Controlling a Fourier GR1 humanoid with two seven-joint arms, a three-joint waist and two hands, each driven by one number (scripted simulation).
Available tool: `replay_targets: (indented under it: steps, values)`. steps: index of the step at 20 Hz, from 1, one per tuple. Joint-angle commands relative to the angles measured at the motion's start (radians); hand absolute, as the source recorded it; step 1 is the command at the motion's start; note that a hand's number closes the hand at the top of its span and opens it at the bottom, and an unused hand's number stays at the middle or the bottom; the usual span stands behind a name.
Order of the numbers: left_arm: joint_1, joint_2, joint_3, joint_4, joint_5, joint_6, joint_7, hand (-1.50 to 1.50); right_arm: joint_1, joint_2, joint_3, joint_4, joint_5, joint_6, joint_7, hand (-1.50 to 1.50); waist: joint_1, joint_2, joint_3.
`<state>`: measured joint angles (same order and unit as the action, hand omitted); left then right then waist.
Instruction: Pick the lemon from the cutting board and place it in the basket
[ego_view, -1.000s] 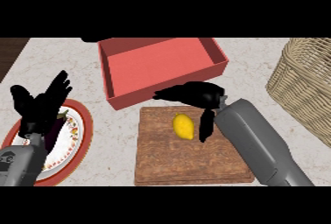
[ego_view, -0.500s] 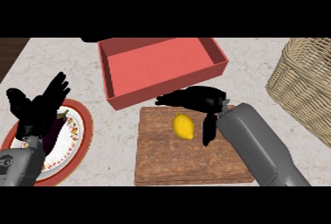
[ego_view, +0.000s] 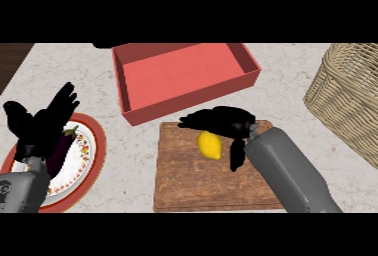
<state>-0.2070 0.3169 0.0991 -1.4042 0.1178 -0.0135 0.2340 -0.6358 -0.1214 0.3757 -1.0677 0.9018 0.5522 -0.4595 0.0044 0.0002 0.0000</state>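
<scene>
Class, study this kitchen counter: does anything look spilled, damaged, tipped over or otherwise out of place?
Nothing stands out. The lemon lies on the cutting board beside the right robot hand. The red box and basket sit upright, and the plate lies flat under the resting left robot hand.

cutting board (ego_view: 199, 185): rough brown wood | basket (ego_view: 347, 95): woven wicker | counter (ego_view: 288, 100): pale marble | lemon (ego_view: 210, 145): smooth matt

No readable text, labels, brands, numbers or signs on anything in view.
</scene>
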Motion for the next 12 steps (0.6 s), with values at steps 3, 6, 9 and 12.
replay_targets:
  steps: [3, 6, 9, 12]
  values:
    - [-0.005, 0.002, 0.029, 0.074, -0.003, -0.031, -0.063, 0.00, -0.003, 0.006, 0.105, 0.062, 0.133, -0.103, -0.085, 1.50, 0.003, 0.003, 0.000]
    - [-0.035, -0.046, 0.005, 0.075, -0.044, 0.013, -0.059, 0.00, 0.015, -0.020, 0.063, 0.067, 0.151, -0.112, -0.133, 1.50, -0.002, 0.001, 0.000]
    - [-0.021, 0.021, 0.070, 0.072, 0.002, -0.050, -0.027, 0.00, 0.000, 0.046, 0.055, 0.006, 0.161, -0.033, -0.046, 1.50, -0.002, -0.001, 0.000]
    - [-0.049, -0.006, 0.057, 0.099, -0.014, -0.054, -0.048, 0.00, 0.003, 0.072, 0.053, 0.081, 0.208, -0.104, -0.089, 1.50, -0.001, 0.001, 0.000]
